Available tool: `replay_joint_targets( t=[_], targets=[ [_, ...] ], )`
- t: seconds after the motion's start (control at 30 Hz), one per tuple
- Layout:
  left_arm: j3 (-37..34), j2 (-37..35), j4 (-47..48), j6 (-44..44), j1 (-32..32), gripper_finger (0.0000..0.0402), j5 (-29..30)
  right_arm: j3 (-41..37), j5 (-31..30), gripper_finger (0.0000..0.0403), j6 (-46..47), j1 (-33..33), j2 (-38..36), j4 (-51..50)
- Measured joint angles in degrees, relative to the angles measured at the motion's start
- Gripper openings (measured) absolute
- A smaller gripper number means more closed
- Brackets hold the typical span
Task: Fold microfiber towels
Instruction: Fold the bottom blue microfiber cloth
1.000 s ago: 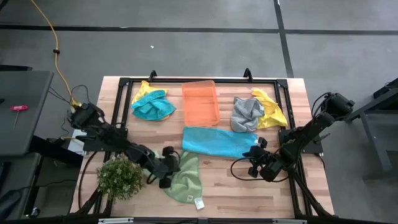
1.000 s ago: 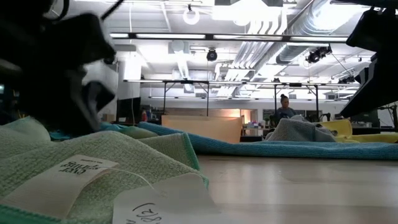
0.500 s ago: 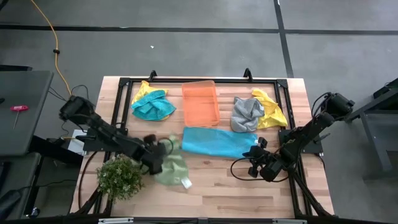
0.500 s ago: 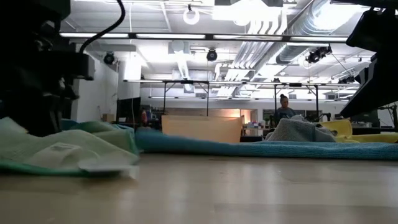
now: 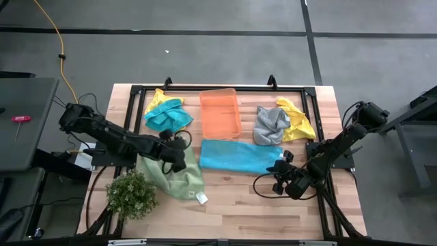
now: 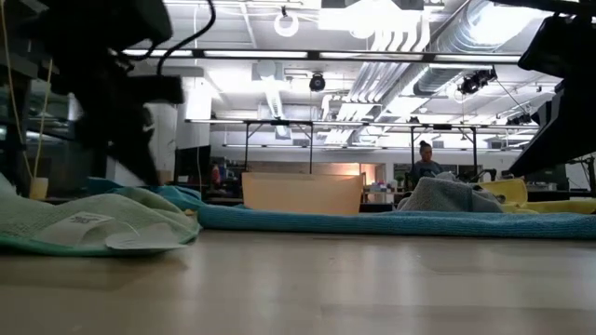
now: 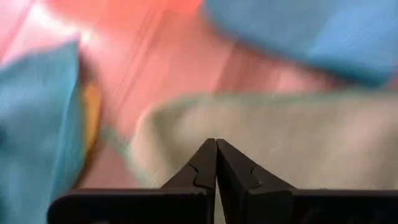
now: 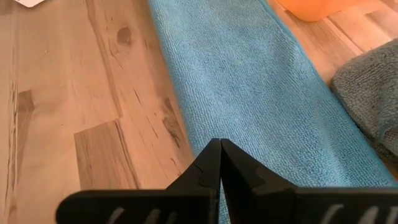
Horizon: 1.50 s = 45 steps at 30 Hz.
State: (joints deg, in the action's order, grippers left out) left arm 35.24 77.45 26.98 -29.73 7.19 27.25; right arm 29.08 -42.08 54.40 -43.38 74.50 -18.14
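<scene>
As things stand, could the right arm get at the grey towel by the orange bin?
Probably yes. The right gripper sits near the teal towel's end, and the grey towel lies just beyond on open table, nothing over it; only the yellow towel touches its far side.

The left gripper [image 5: 179,158] has moved up and to the left in the high view, from the lower centre-left of the frame toward the middle left. Its jaws are pressed together on the edge of the light green towel [image 5: 171,176]. The towel came with it: before, it lay as a broad, rumpled piece lower in the frame, and now it is spread beside the plant [image 5: 132,195]. Its white tag [image 5: 202,198] has shifted up and left too.
</scene>
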Motion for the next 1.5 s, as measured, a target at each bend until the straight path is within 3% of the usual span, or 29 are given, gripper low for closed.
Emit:
replay_joint_targets(
  t=[0.13,0.3,0.47,0.73,0.87,1.03,1.27,1.5],
  targets=[
    [0.0,0.1,-10.2,10.4,-0.5,0.0,-5.3,0.0,-1.1,0.0,-0.9,0.0,0.0,0.0],
    [0.1,2.7,-22.3,14.8,-0.9,0.0,-6.1,0.0,-1.8,0.0,-0.4,0.4,0.0,0.0],
    [0.1,8.6,-30.6,16.0,-3.5,0.0,-6.8,0.0,-1.0,0.0,6.8,4.7,0.2,-3.2],
    [0.1,20.1,-43.7,16.3,-5.5,0.0,-15.5,0.0,5.5,0.0,11.3,13.6,3.4,-6.2],
    [0.4,24.0,-45.3,14.0,-4.8,0.0,-18.2,0.0,9.2,0.0,11.3,15.3,4.7,-7.0],
    [0.5,25.2,-44.7,12.0,-1.9,0.0,-17.8,0.1,8.9,0.0,12.9,14.7,4.0,-10.0],
    [0.3,21.5,-37.6,11.0,2.4,0.0,-19.1,0.1,6.2,0.0,21.6,14.0,3.4,-17.0],
    [0.1,17.9,-31.1,11.5,4.4,0.0,-16.4,0.1,6.3,0.0,20.2,15.0,3.4,-11.0]
  ],
)
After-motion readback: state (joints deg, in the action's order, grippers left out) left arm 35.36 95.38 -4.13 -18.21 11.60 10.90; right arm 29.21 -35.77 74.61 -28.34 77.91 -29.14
